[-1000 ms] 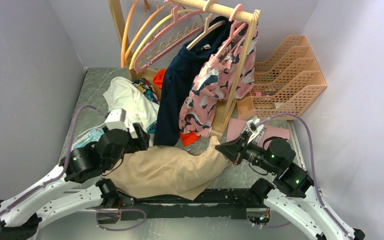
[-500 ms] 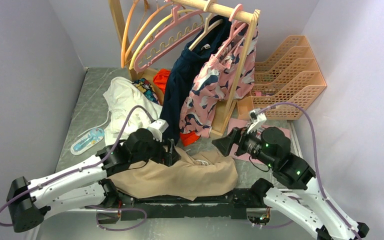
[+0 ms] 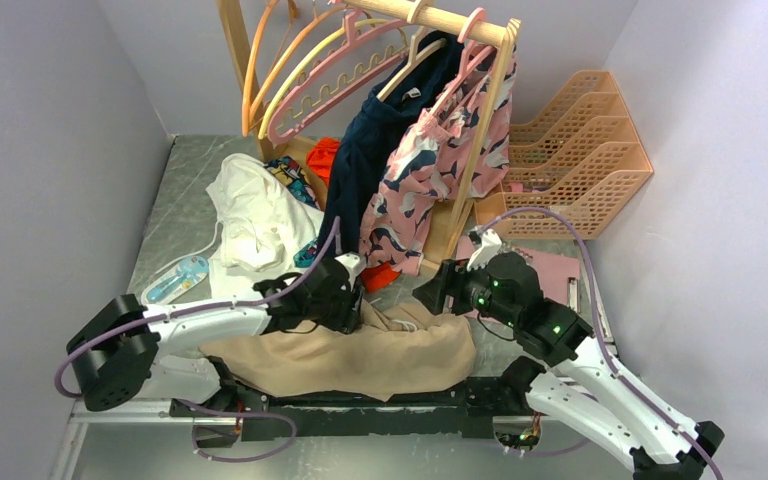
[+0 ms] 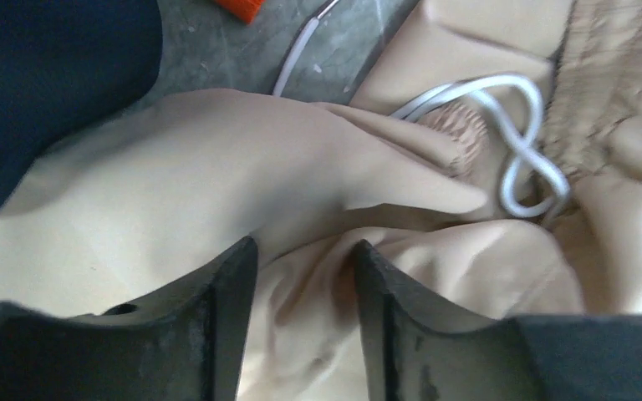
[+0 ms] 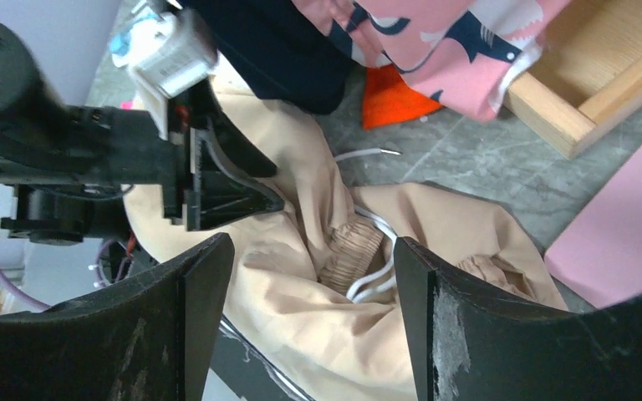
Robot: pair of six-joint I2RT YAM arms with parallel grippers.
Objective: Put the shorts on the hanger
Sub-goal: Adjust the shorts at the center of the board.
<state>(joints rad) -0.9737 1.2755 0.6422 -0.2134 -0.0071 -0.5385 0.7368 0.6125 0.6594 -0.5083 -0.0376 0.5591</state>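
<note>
The shorts (image 3: 360, 355) lie crumpled on the table (image 3: 185, 175), near the front, between the two arms. The pink hanger (image 3: 335, 85) hangs on the wooden rack (image 3: 455, 20) at the back, well apart from them. The left fingers (image 4: 221, 322) are partly open, with a fold of the shorts between them. The right fingers (image 5: 196, 322) are wide open above the shorts, holding nothing.
</note>
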